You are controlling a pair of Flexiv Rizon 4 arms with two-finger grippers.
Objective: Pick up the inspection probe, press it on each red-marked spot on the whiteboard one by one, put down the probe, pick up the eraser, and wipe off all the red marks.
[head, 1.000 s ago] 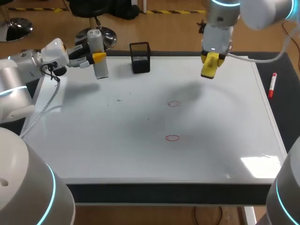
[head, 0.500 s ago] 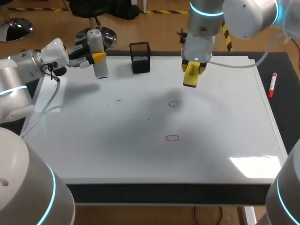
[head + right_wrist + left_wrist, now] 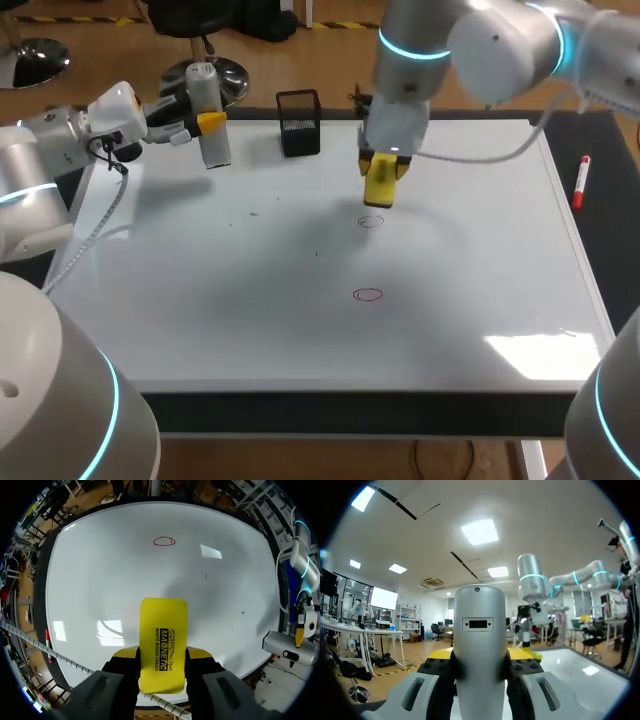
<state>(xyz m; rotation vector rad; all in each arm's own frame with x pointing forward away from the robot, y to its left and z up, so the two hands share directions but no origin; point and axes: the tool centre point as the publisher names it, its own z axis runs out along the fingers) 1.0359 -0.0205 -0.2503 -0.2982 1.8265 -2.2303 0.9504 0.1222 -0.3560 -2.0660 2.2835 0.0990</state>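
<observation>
Head view has the right gripper (image 3: 162, 655) over the middle of the whiteboard (image 3: 200, 300), its jaws clamped on the two long sides of a yellow eraser (image 3: 380, 186). The eraser hangs just on the far side of the far red ring (image 3: 371, 221). I cannot tell whether its face touches the board. The near red ring (image 3: 368, 294) lies a little nearer, apart from it.

Aim looks like the main risk. In the right wrist view the eraser blocks the board directly below it, and only one ring shows, well ahead of the fingers. That is probably the near one, so the far ring would be wiped blind. A stroke set slightly to one side could leave an arc of red behind.

Tilt is the second risk. If the eraser lands on one edge, only a thin strip wipes and the faint line may smear rather than lift. Pressing too hard could push the eraser up through the jaws, since they hold it only by its sides.

At the far left, the left gripper (image 3: 480, 656) is closed around the upright silver probe (image 3: 208, 110), held above the board's far left corner, not set down. It is well apart from the right arm, so a clash seems unlikely. A black mesh cup (image 3: 299, 122) stands far-left of the eraser, and a long backward stroke could clip it.
</observation>
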